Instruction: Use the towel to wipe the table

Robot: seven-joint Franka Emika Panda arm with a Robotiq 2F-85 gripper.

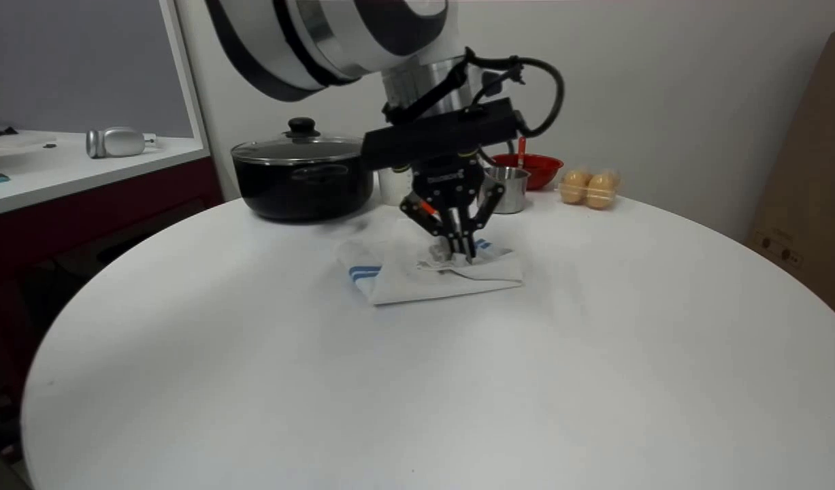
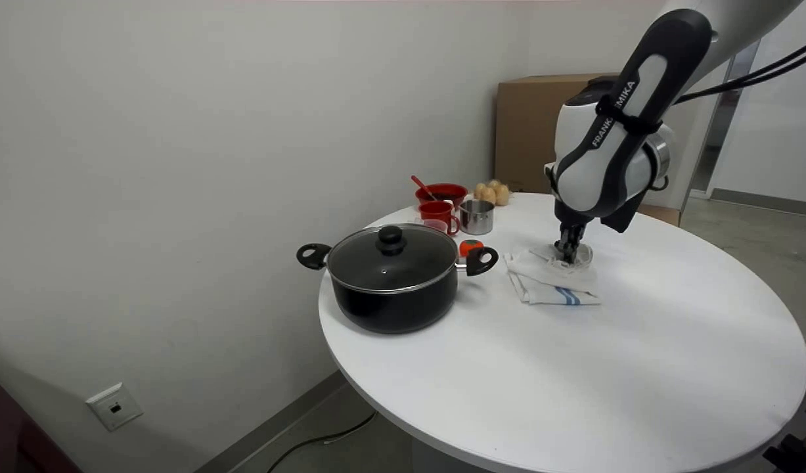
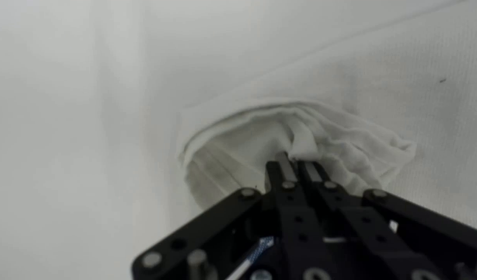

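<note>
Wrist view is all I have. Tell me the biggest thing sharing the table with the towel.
Observer: A black pot; both exterior views show it on the table.
Operator: Say whether it's open or covered.
Observer: Covered: its glass lid is on.
Operator: Now check for anything small near it, on the side of the towel.
Observer: In an exterior view, a small orange-red thing with some green on top shows just behind the handle on that side; I can't tell what it is.
</note>
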